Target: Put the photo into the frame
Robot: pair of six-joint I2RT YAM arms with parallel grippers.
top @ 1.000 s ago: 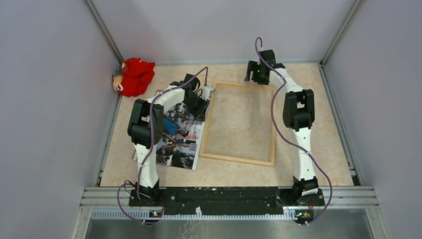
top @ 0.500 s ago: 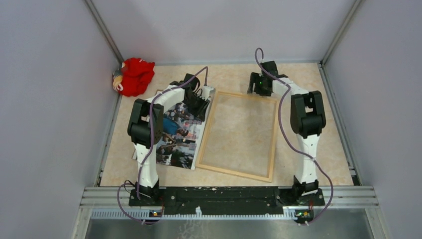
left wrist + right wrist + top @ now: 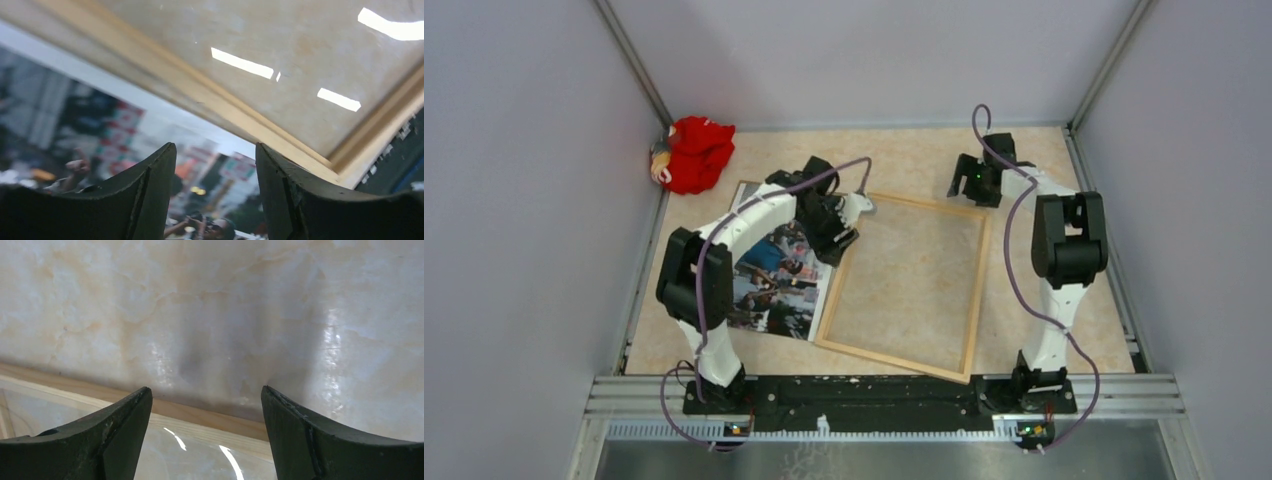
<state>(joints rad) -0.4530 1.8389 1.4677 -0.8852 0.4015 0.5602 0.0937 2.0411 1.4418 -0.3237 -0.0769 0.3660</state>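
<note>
Photo beside the frame, 2 grippers empty.
The photo (image 3: 769, 285), a glossy crowd scene with a white border, lies face up against the left rail of the skewed light-wood frame (image 3: 980, 290). The left gripper (image 3: 215, 147) hovers part-spread over that seam. The right gripper (image 3: 205, 388) gapes wide just beyond the far rail.

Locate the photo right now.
Top view: the photo lies flat on the left, beside the left rail of the frame, with the left gripper over its far right corner.
</note>
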